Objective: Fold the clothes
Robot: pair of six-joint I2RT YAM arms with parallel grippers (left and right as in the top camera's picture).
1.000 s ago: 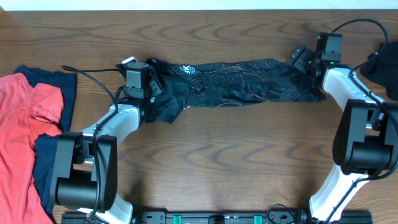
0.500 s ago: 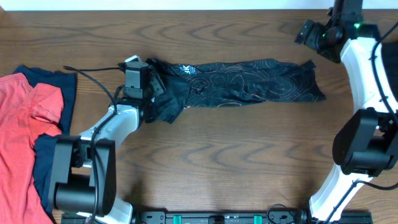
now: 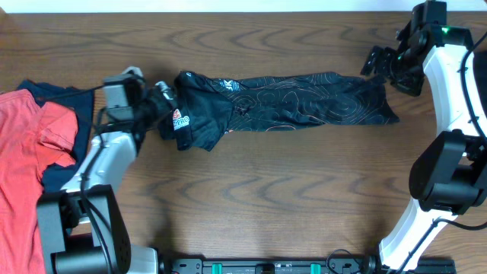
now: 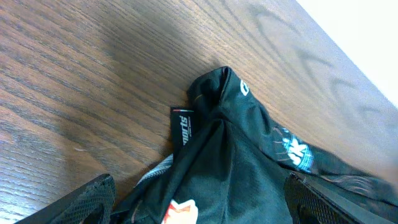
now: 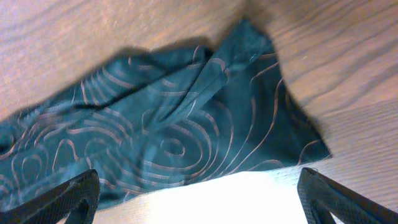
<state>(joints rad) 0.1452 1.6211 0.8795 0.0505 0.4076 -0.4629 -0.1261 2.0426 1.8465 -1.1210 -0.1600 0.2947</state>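
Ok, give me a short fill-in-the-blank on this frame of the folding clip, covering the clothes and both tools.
The left tool and the right tool both stand ___, holding nothing.
The black jersey lies in a long strip between them, its white and orange ___ at the left tool's end.
The red top and the navy top lie at the ___ edge of the table.
Missing words: open; logo; left.

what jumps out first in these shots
A black jersey with wavy lines lies stretched in a long strip across the far side of the table. The left hand and right hand are open, one near each end. A red top lies over a navy top at the left edge.
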